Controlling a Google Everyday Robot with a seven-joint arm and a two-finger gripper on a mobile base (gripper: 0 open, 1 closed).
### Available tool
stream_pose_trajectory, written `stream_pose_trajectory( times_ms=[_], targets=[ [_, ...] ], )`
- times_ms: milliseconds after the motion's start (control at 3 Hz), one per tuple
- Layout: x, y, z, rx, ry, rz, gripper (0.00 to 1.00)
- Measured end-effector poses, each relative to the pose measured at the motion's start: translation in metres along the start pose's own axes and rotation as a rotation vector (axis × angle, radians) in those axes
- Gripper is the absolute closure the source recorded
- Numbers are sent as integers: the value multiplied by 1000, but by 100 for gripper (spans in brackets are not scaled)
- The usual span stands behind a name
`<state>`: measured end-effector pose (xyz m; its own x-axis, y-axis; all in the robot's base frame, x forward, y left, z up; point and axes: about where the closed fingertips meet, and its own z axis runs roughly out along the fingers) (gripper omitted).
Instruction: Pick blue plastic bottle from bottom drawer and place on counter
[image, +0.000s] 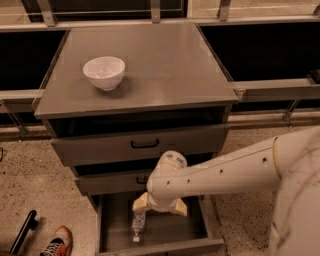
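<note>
Gripper (160, 206) is down in the bottom drawer (98, 227), below the counter's (170, 60) front edge, roughly mid-width. Fingers are spread, nothing between them.

Blue plastic bottle (137, 226) lies flat on the drawer floor, toward the counter's left-edge side. Its long axis runs front-to-back, white cap toward the drawer front. The pad on that side sits over the bottle's far end, so I'm offset, not straddling it.

Handling guess: light, thin-walled, smooth and round. It'll roll, and may crush or squirt out under a hard squeeze. I'd take it across the body at the label, mid-length, with moderate force. Can't tell if there's water in it.

In the way:
- Middle drawer (110, 184) overhangs the rear of the bottom one, so the lift likely has to come forward before going up.
- White bowl (104, 72) sits near the counter's left edge, so I'd set down toward the right edge.
- Shoe (56, 241) is on the floor off the front-left corner, no concern.
</note>
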<state>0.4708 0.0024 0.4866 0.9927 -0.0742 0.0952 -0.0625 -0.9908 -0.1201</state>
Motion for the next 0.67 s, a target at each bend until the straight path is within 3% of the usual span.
stream_pose_trajectory(
  times_ms=[333, 667],
  targets=[
    [-1, -8, 49, 57, 20, 51, 0],
    [-6, -25, 60, 210, 66, 105, 0]
  ],
)
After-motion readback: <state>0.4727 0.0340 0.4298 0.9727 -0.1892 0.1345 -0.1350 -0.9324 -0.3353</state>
